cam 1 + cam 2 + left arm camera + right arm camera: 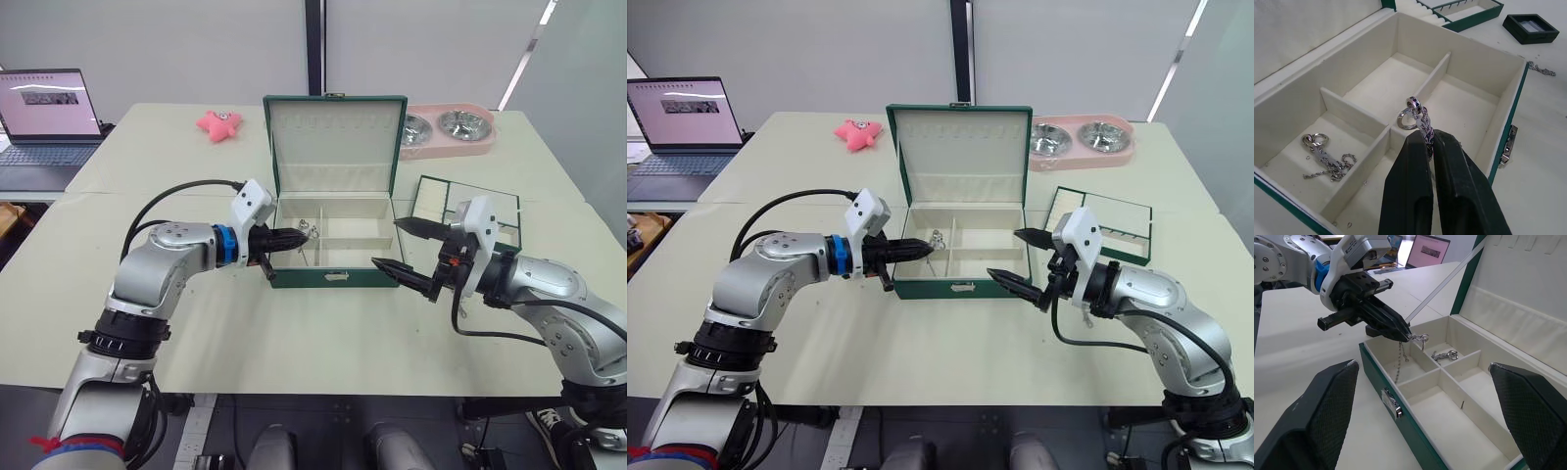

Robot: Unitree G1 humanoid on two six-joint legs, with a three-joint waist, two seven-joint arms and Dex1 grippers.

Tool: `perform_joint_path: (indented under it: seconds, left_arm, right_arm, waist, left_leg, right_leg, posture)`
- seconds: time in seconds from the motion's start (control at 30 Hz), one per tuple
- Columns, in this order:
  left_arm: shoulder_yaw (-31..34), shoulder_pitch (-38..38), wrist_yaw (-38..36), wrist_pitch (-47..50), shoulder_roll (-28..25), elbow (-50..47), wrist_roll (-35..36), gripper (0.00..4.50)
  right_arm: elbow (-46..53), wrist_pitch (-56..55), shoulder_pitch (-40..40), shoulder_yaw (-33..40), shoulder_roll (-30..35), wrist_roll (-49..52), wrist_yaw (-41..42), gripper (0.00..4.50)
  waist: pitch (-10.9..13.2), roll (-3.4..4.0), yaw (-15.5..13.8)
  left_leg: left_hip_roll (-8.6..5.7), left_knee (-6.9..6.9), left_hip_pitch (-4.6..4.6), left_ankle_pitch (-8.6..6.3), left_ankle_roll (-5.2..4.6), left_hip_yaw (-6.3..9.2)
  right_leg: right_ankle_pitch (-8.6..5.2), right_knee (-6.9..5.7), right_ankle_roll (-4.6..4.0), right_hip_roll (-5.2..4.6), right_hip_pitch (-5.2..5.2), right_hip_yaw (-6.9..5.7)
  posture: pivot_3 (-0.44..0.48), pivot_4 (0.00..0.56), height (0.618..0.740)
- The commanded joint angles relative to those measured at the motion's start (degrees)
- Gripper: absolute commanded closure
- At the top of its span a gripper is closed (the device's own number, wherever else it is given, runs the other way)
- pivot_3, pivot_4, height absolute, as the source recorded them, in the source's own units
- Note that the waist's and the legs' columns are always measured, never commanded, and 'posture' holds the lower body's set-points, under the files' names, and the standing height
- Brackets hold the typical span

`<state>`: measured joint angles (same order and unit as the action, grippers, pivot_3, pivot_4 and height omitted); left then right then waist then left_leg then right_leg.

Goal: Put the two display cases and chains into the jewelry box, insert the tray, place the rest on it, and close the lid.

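The jewelry box (333,277) stands open mid-table with its lid (333,137) upright. My left gripper (304,236) is shut on a silver chain (1419,120), holding it over the box's left compartments; the chain hangs down from the fingertips (1399,361). A second chain (1322,157) lies in a left compartment. Right of the box, my right gripper (386,243) stands wide open and empty. The tray (438,201) lies on the table behind it. One display case (1531,28) and another chain (1542,70) rest on the table beyond the box.
A pink double bowl dish (446,129) sits at the back right and a pink star toy (219,122) at the back left. A laptop (44,122) stands on a separate table at the far left.
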<state>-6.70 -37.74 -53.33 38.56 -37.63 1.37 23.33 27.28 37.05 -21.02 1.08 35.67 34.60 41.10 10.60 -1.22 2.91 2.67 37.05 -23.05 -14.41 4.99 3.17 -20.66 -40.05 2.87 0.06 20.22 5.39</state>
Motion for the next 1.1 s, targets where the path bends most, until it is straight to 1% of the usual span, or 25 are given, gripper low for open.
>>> perform_joint_path:
  seconds: [0.03, 0.37, 0.4, 0.47, 0.67, 0.7, 0.73, 0.77, 0.83, 0.87, 1.03, 1.1]
  left_arm:
    - [0.4, 0.5, -0.5, -1.1, -0.1, -0.9, -0.8, 4.49]
    - [1.7, 2.0, 0.6, -0.1, -0.5, -2.6, -1.2, 4.49]
    - [1.8, 2.0, 0.8, 0.0, -0.5, -2.6, -1.2, 3.96]
    - [2.0, 1.9, 0.9, 0.0, -0.3, -2.7, -1.1, 3.52]
    - [2.9, 2.0, 0.9, 0.3, 0.0, -3.1, 0.1, 1.67]
    - [3.4, 1.9, 0.7, 0.3, 0.3, -3.3, 0.8, 1.44]
    - [4.1, 1.8, 0.7, 0.6, 0.7, -3.5, 1.6, 1.03]
    - [5.0, 1.6, 0.7, 1.1, 1.1, -3.9, 2.7, 0.80]
    - [7.0, 1.5, 0.1, 2.8, 1.4, -5.5, 5.5, 0.16]
    - [8.1, 1.6, 0.1, 3.6, 1.5, -6.2, 6.9, 0.05]
    - [17.3, 3.3, 1.8, 10.3, -0.3, -9.9, 15.3, 0.05]
    - [22.1, 5.3, 2.9, 13.4, -1.8, -11.8, 18.9, 0.05]
  right_arm:
    - [2.3, -0.6, -0.1, 1.5, 0.1, 0.7, -0.2, 0.00]
    - [1.7, -0.8, -0.2, 1.2, 0.1, 0.8, 0.3, 0.00]
    - [1.6, -0.9, -0.3, 1.1, 0.0, 0.8, 0.4, 0.00]
    - [1.3, -1.0, -0.4, 1.1, 0.0, 0.7, 0.5, 0.00]
    - [0.9, -1.1, -0.5, 1.1, 0.2, 0.6, 1.1, 0.00]
    - [0.7, -1.2, -0.4, 1.2, 0.3, 0.6, 1.2, 0.00]
    - [0.6, -1.3, -0.2, 1.3, 0.4, 0.5, 1.4, 0.00]
    - [0.3, -1.4, 0.0, 1.6, 0.7, 0.5, 1.6, 0.00]
    - [-0.2, -1.7, 0.8, 2.9, 1.5, 0.5, 2.3, 0.00]
    - [-0.6, -1.7, 1.3, 3.8, 1.9, 0.7, 2.5, 0.00]
    - [-2.4, -2.6, 6.2, 9.6, 3.7, 1.6, 3.8, 0.00]
    - [-4.1, -3.1, 9.0, 13.3, 3.7, 2.4, 3.9, 0.00]
  waist:
    - [0.0, 0.00, 0.0]
    - [0.0, 0.00, 0.0]
    - [0.0, 0.00, 0.0]
    - [0.0, 0.00, 0.0]
    - [0.0, 0.00, 0.0]
    - [0.0, 0.00, 0.0]
    - [0.0, 0.00, 0.0]
    - [0.0, 0.00, 0.0]
    - [0.0, 0.00, -0.1]
    - [0.0, 0.00, -0.1]
    - [0.0, 0.00, 0.0]
    - [0.0, 0.00, 0.0]
  left_leg:
    - [0.00, 0.00, 0.00, 0.00, 0.00, 0.00]
    - [0.00, 0.00, 0.00, 0.00, 0.00, 0.00]
    - [0.00, 0.00, 0.00, 0.00, 0.00, 0.00]
    - [0.00, 0.00, 0.00, 0.00, 0.00, 0.00]
    - [0.00, 0.00, 0.00, 0.00, 0.00, 0.01]
    - [0.00, 0.00, 0.00, 0.00, 0.00, 0.00]
    - [0.00, 0.00, 0.00, 0.00, 0.00, 0.01]
    - [0.00, 0.00, 0.00, 0.00, 0.00, 0.01]
    - [0.00, 0.00, -0.01, 0.00, 0.00, 0.01]
    - [0.00, 0.01, -0.03, 0.00, 0.00, 0.02]
    - [0.01, 0.00, -0.03, 0.00, -0.01, 0.02]
    - [0.02, -0.01, -0.02, 0.00, -0.01, 0.01]
  right_leg:
    - [0.00, 0.00, 0.00, 0.00, 0.00, 0.01]
    - [0.00, 0.01, 0.00, 0.00, 0.00, 0.00]
    - [0.00, 0.01, 0.00, 0.00, 0.00, 0.00]
    - [0.00, 0.01, 0.00, 0.00, 0.00, 0.00]
    - [0.00, 0.01, 0.00, 0.00, 0.00, 0.00]
    - [0.00, 0.01, 0.00, 0.00, 0.00, 0.00]
    - [0.00, 0.01, 0.00, 0.00, 0.00, 0.00]
    - [0.00, 0.01, 0.00, 0.00, 0.00, 0.00]
    - [0.00, 0.01, 0.00, -0.01, -0.01, -0.01]
    - [0.00, 0.02, 0.00, -0.01, 0.00, -0.02]
    - [0.00, 0.03, 0.00, -0.01, 0.00, -0.02]
    - [0.00, 0.03, 0.00, -0.01, 0.00, -0.01]
  posture:
    - [0.000, 0.150, 0.740]
    - [0.000, 0.150, 0.740]
    - [0.000, 0.150, 0.740]
    - [0.000, 0.150, 0.740]
    - [0.000, 0.150, 0.740]
    - [0.000, 0.150, 0.740]
    - [0.000, 0.150, 0.740]
    - [0.000, 0.150, 0.740]
    - [0.000, 0.150, 0.740]
    - [0.000, 0.150, 0.740]
    - [0.000, 0.150, 0.740]
    - [0.000, 0.150, 0.740]
